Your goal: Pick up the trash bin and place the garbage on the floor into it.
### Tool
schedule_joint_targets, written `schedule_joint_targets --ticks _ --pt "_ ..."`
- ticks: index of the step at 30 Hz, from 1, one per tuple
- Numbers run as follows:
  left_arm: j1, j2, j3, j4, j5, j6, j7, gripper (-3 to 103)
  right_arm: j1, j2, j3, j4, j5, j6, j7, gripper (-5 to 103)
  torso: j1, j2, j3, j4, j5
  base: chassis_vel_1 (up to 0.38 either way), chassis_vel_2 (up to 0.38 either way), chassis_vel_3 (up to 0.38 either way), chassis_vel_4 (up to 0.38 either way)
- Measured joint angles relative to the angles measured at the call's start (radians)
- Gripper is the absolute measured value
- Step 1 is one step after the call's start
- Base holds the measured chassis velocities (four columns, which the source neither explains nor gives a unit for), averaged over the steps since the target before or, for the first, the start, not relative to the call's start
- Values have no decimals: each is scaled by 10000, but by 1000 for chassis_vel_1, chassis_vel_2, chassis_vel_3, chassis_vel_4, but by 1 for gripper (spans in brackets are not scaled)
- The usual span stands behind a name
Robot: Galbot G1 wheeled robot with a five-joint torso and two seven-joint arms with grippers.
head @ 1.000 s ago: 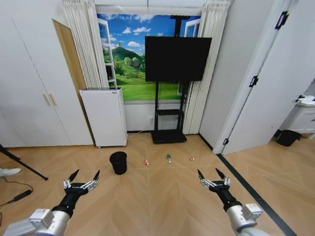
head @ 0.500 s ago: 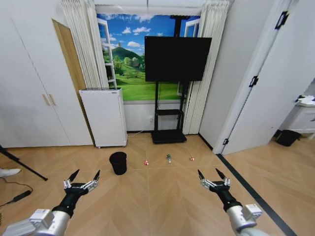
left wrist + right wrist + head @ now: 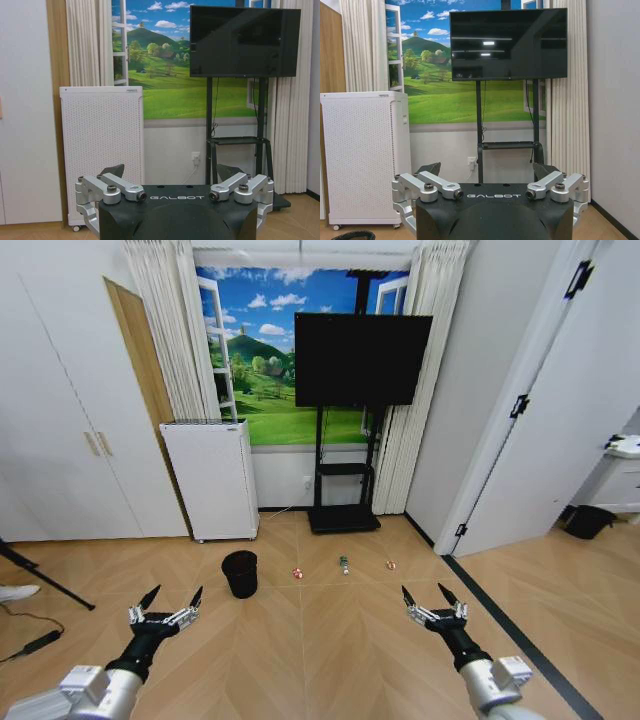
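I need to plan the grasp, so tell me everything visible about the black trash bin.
The trash bin is a small, round, black wastebasket, slightly narrower at the base, with a dark open mouth; its wall texture is too small to make out. It stands upright on the wooden floor, in front of the white perforated appliance and beside a row of three litter pieces. Nothing touches it but the floor; both claws hang well short of it.

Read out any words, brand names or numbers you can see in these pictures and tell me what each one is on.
"GALBOT": on the black body of the left gripper, left wrist view.
"GALBOT": on the black body of the right gripper, right wrist view.
A small dark label on the white perforated appliance is too small to read.
No other readable text.
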Motion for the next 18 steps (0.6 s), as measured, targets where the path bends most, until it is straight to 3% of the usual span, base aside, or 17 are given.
schedule_joint_targets --ticks 10,18 --pt "31 -30 -5 -65 6 -10 7 100 -39 -26 -10 45 -5 38 -10 100 1 0 0 -1 2 -192 177 185 -194" --pt "60 -57 -14 -110 6 -13 8 100 -63 -21 -23 103 -10 52 -38 100 4 -1 2 0 3 -263 281 274 -261"
